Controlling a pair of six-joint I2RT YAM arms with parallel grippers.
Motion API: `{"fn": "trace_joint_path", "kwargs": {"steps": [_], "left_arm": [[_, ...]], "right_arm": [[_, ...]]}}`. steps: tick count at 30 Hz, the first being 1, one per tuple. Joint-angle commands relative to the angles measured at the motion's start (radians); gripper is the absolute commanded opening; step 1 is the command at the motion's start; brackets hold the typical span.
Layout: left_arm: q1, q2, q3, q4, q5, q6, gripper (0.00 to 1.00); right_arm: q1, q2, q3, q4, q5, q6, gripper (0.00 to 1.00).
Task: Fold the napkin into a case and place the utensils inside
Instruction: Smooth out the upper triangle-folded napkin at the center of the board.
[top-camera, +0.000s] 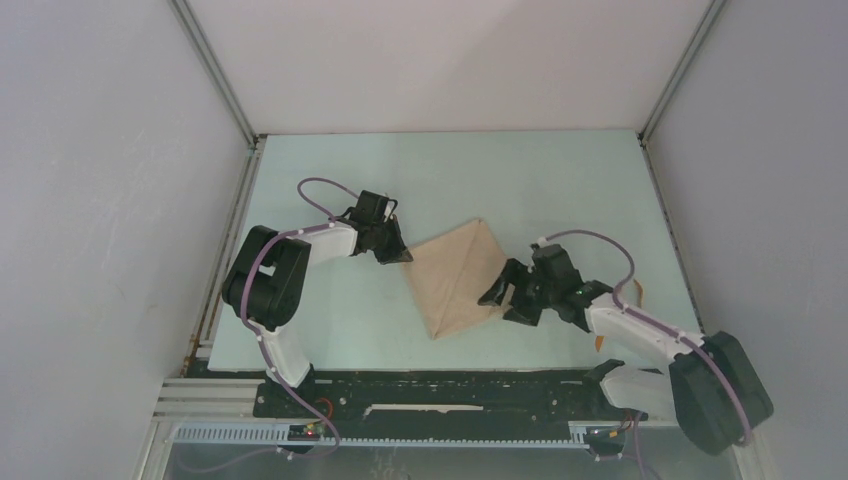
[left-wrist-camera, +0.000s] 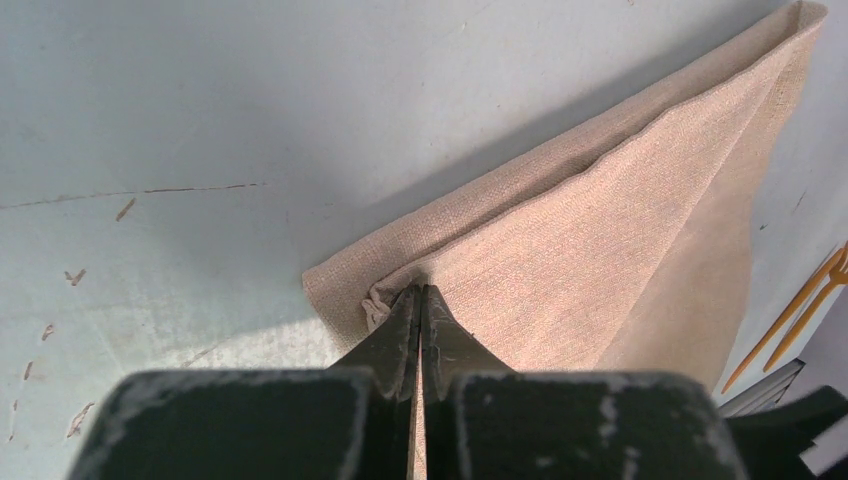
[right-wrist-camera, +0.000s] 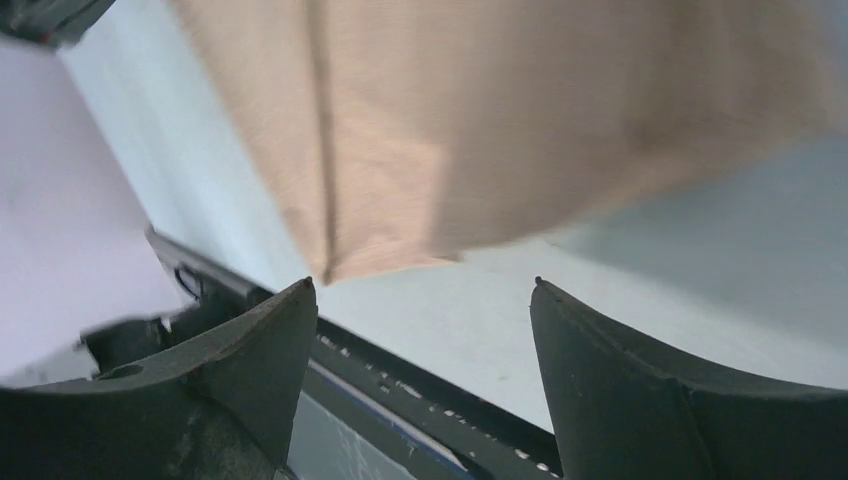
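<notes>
Pinching one napkin (left-wrist-camera: 600, 230) corner, left gripper (left-wrist-camera: 418, 300) clamped tight; right gripper (right-wrist-camera: 425, 285) spread wide, empty, near the folded edge. Risk: left pulls unopposed, cloth slides, fold opens.

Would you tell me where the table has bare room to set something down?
Free: the table's far strip between napkin and back wall, and the near-left patch between left arm and napkin. Crowded: the middle, left pincer shut on the napkin's corner, open right pincer beside it, utensils far right.
</notes>
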Motion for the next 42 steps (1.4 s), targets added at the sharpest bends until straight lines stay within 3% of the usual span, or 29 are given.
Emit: {"fn": "trace_joint_path", "kwargs": {"steps": [1, 9, 20, 27, 31, 34, 38, 42], "left_arm": [[0.007, 0.048, -0.015, -0.057, -0.103, 0.034, 0.0], [0.008, 0.047, -0.008, -0.064, -0.103, 0.037, 0.0], [0.008, 0.053, 0.0, -0.067, -0.1, 0.039, 0.0], [0.008, 0.049, -0.005, -0.068, -0.104, 0.04, 0.0], [0.008, 0.051, -0.003, -0.067, -0.103, 0.042, 0.0], [0.008, 0.05, -0.002, -0.067, -0.103, 0.041, 0.0], [0.008, 0.053, 0.0, -0.067, -0.102, 0.039, 0.0], [0.007, 0.05, -0.004, -0.067, -0.098, 0.039, 0.0]], "right_arm": [[-0.078, -0.124, -0.134, 0.09, 0.1, 0.218, 0.86], [-0.197, -0.076, -0.202, 0.29, -0.02, 0.258, 0.81], [-0.216, 0.063, -0.201, 0.462, -0.025, 0.339, 0.76], [-0.238, -0.008, -0.214, 0.503, 0.037, 0.368, 0.76], [-0.242, -0.142, -0.204, 0.354, 0.122, 0.332, 0.75], [-0.238, -0.293, -0.188, 0.068, 0.234, 0.305, 0.75], [-0.183, -0.472, -0.16, -0.122, 0.423, 0.186, 0.76], [-0.254, -0.393, -0.111, -0.1, 0.264, -0.031, 0.77]]}}
